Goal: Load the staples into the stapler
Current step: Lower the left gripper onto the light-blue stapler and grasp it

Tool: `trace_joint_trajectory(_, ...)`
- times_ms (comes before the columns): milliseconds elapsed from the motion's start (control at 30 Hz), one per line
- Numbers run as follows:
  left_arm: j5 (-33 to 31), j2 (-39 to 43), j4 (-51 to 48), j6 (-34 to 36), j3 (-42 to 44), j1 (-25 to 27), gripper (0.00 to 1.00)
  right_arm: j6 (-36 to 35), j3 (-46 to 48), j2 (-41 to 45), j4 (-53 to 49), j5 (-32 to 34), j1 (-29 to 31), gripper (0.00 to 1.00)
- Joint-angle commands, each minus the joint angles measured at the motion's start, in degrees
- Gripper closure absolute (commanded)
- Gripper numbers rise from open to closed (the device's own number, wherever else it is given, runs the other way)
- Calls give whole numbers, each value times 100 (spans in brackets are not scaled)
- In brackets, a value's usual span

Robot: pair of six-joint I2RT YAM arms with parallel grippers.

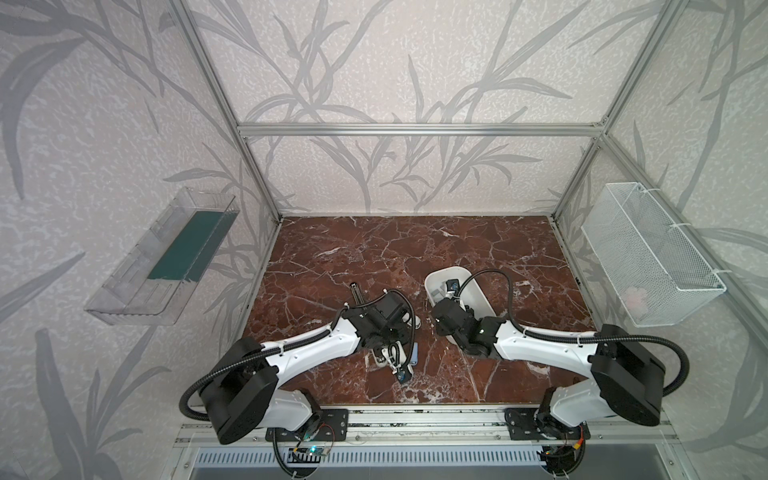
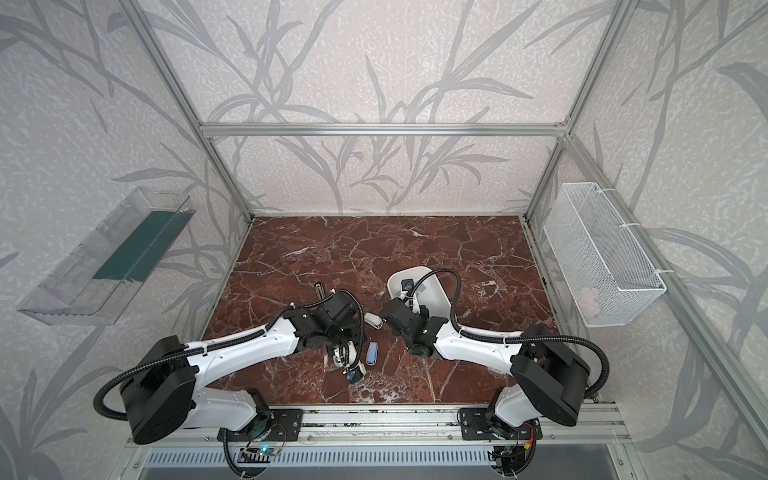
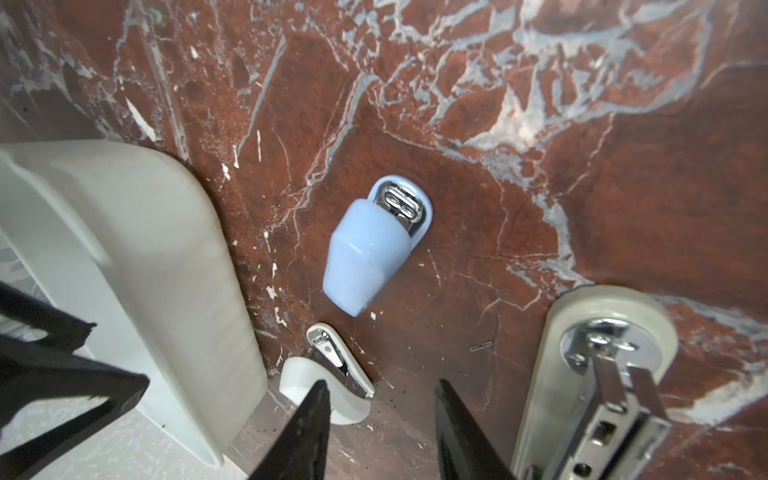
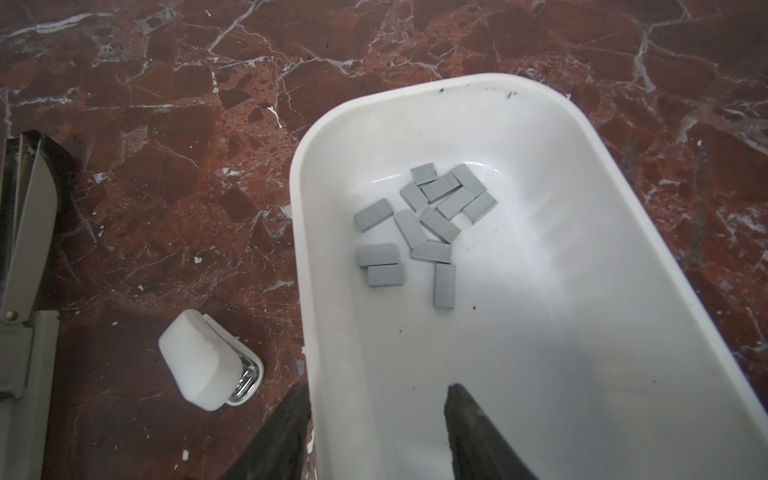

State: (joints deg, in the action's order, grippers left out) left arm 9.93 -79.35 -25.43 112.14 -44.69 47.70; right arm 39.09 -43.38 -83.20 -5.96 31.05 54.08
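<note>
The red-brown marble tabletop (image 1: pixel 374 249) lies under both my arms. On it, on my right side, stands a white oval plastic tub (image 4: pixel 623 291). A long grey stapler (image 3: pixel 582 316) lies hinged open on my left, its steel magazine bare and facing up.

My left gripper (image 3: pixel 381 384) hangs over bare marble with its black fingers (image 3: pixel 307 432) parted and nothing between them. The grey stapler is just to one side of it and the tub to the other. My right gripper (image 4: pixel 379 387) is also spread wide and holds nothing. It is over the near end of the tub, with one finger outside the rim and one over the white floor. I cannot tell whether either touches the plastic.

A small light-blue plastic stapler (image 3: pixel 365 257) lies closed on the marble ahead of my left gripper. A smaller white plastic stapler (image 4: pixel 199 361) sits just beside the tub's outer wall, close to one left finger.

The staples (image 4: pixel 424 228), about a dozen flat grey metal strips, lie loosely heaped on the tub's floor, some overlapping. One thin loose wire staple (image 3: pixel 481 345) rests on the marble near the grey stapler.
</note>
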Motion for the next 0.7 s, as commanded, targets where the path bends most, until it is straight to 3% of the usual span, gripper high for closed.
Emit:
trace_joint_trajectory(0, -174, -188, -472, 951, -220, 145, 56, -75, 143, 291, 108, -115, -147, 44)
trace_joint_trajectory(300, -238, -662, -498, 1148, -459, 527, 55, -102, 428, 824, 147, -221, -319, 44)
trace_joint_trajectory(667, -88, -462, -411, 1090, -554, 580, 55, -70, 413, 729, 222, -334, -333, 44)
